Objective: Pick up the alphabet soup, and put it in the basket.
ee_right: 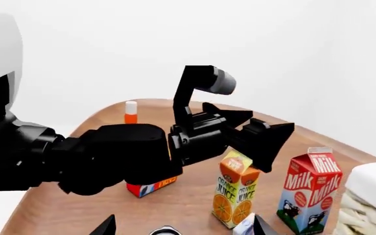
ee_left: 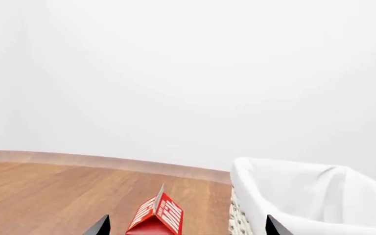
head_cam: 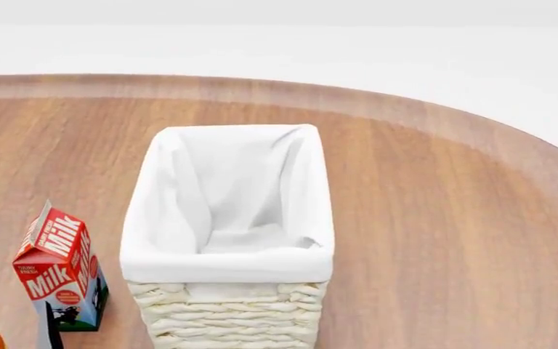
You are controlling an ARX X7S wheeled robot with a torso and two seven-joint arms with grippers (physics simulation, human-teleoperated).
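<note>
I cannot pick out the alphabet soup in any view. The basket (head_cam: 229, 254), cream wicker with a white cloth lining, stands mid-table and looks empty; it also shows in the wrist views, basket (ee_left: 305, 200) and basket (ee_right: 374, 196). My left gripper (ee_left: 188, 227) is open, its tips wide apart, low over the table just left of the basket and in front of a red milk carton (ee_left: 156, 216). My right gripper (ee_right: 183, 227) is open too. A round, dark-rimmed white top (ee_right: 165, 231) peeks in between its tips; what it is I cannot tell.
The milk carton (head_cam: 59, 267) stands left of the basket. In the right wrist view my black left arm (ee_right: 109, 156) crosses over an orange juice carton (ee_right: 236, 196), a red box (ee_right: 152, 187) and a white-capped orange bottle (ee_right: 130, 112). A pale carton top (ee_right: 244, 226) lies near the right fingertip.
</note>
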